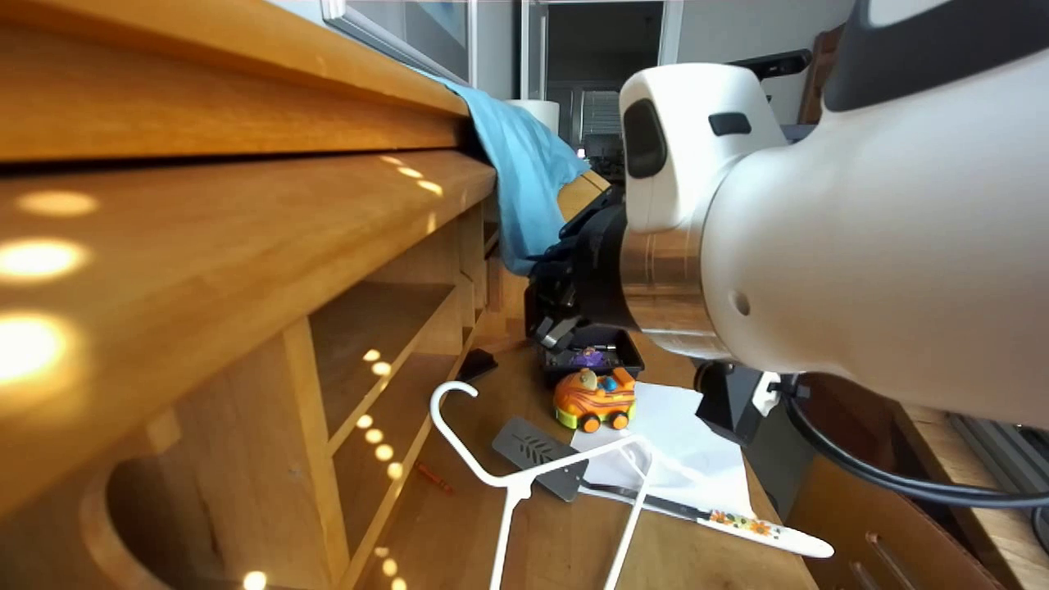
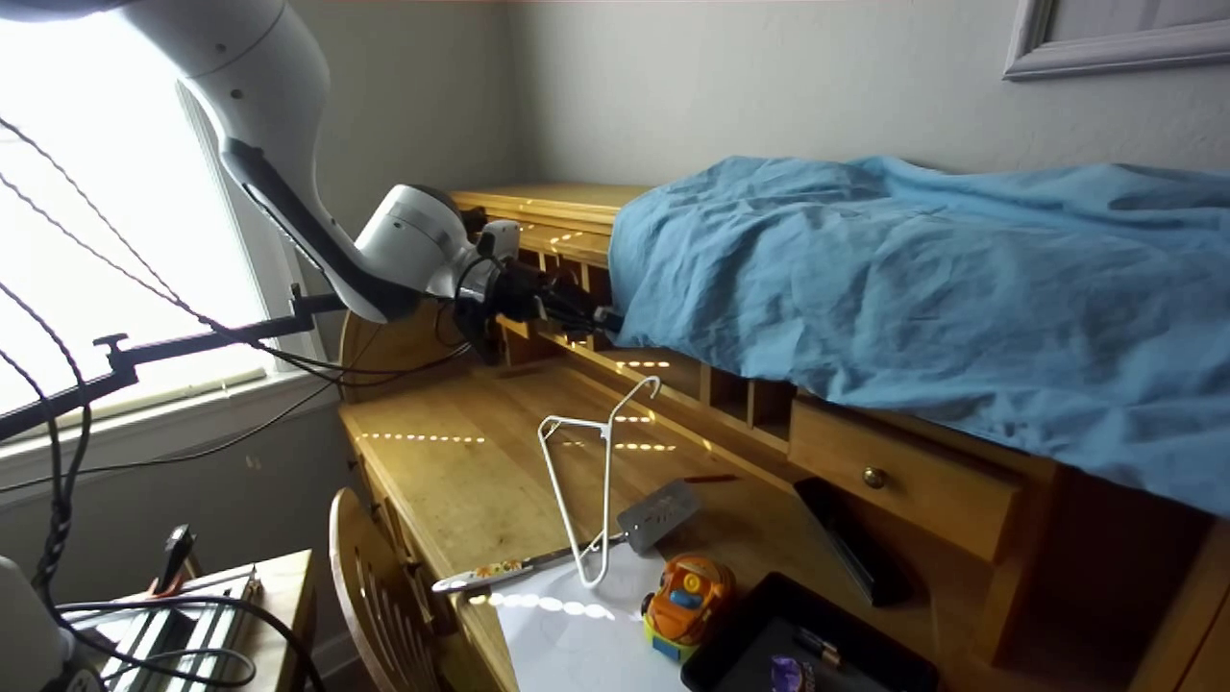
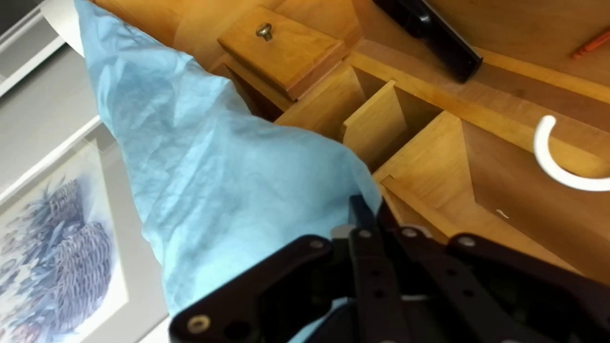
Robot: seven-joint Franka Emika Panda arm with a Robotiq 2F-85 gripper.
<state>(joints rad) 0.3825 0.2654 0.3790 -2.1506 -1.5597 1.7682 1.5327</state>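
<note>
Nearest the wrist camera, our gripper [image 3: 375, 214] has its fingers pressed together, pinching a blue cloth [image 3: 224, 190] at the end of its hanging edge.

Location: the blue cloth drapes over the top of the wooden hutch [image 2: 548, 197] and hangs down its front; the pinched end sits just beside the pigeonholes [image 3: 376, 126].

Step in hand: we judge it to be securing the blue cloth, with most of the fabric lying loose.

Next move: in our judgement, it calls for a slow, even draw with the fingers held tight, since we grip only the end and a jerk could free it.

Clearance: we note a white hanger [image 1: 518, 490] near the gripper; whether it lies flat or is propped, we cannot tell. A spatula [image 2: 661, 517] and an orange toy car [image 2: 687, 598] rest farther off on the desk [image 2: 452, 461].
</note>
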